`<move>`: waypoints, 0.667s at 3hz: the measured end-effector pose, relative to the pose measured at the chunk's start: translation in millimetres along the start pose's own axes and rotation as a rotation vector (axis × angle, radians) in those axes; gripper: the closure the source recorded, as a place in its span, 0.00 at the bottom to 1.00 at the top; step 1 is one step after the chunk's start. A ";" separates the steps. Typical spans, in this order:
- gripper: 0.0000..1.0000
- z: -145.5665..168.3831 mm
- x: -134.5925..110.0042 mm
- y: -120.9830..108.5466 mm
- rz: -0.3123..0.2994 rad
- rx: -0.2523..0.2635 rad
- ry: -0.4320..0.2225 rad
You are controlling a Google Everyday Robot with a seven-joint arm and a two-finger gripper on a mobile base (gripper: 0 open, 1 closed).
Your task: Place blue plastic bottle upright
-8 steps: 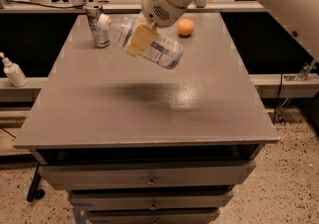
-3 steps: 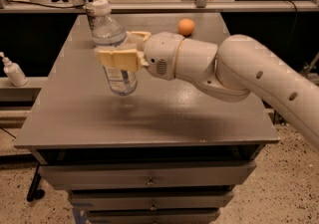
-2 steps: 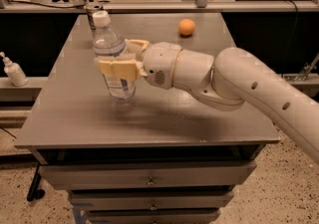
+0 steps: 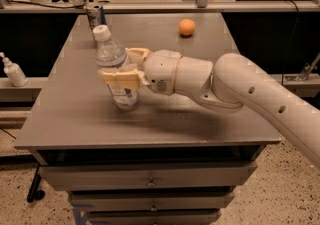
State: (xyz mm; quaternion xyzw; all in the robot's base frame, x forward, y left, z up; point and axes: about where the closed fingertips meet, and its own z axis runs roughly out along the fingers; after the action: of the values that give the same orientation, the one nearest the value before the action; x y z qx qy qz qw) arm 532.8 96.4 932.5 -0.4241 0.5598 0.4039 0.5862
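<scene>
The blue plastic bottle (image 4: pixel 114 60) is clear with a white cap and a pale label. It stands nearly upright, leaning slightly left, with its base on or just above the grey table (image 4: pixel 165 114) at the left middle. My gripper (image 4: pixel 122 66) reaches in from the right and is opening around the bottle's middle, one tan finger (image 4: pixel 120 78) across the front and the other behind it. The white arm stretches to the lower right.
A slim silver-blue can (image 4: pixel 94 16) stands at the table's back left corner. An orange ball (image 4: pixel 187 27) lies at the back centre. A white pump dispenser bottle (image 4: pixel 13 71) stands on a ledge to the left. Drawers sit below the table's front edge.
The bottle was held tilted high over the back of the table. It has been turned upright and brought down to the left middle of the table, still between my gripper's fingers.
</scene>
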 end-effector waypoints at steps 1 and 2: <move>0.59 0.2 12.3 4.1 0.018 -0.016 0.010; 0.36 0.0 12.6 4.6 0.021 -0.018 0.013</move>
State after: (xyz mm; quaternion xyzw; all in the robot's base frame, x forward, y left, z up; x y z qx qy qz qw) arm 529.1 97.9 919.7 -0.4262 0.5643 0.4122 0.5745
